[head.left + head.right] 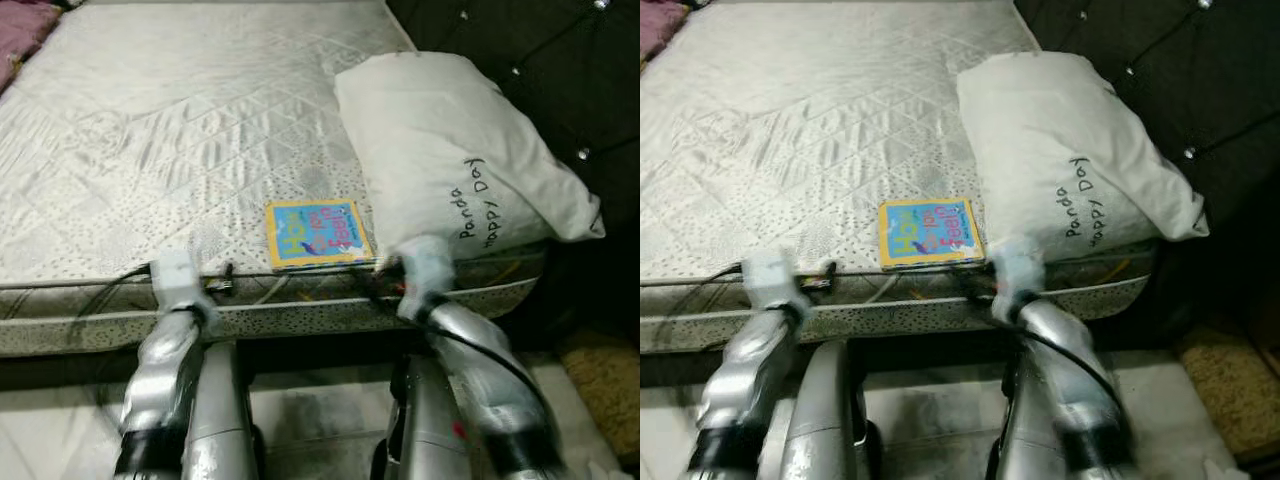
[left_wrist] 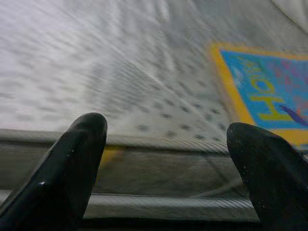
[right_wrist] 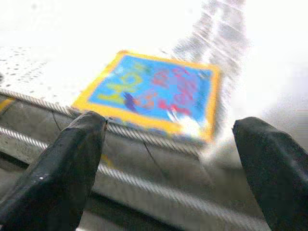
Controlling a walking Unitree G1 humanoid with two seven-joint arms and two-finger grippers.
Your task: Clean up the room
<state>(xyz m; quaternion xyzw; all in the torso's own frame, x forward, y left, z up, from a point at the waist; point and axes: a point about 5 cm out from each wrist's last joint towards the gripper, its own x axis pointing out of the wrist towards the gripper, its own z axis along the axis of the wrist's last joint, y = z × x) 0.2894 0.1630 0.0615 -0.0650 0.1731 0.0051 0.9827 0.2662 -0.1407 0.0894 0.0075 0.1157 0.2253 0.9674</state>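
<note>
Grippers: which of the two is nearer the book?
The right gripper. It faces the book lying at the mattress edge beside the pillow; the left gripper sits further along the edge, the book off to its side.

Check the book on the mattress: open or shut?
Shut. The book lies flat on the mattress near its front edge, cover up, beside the pillow; no pages show.
</note>
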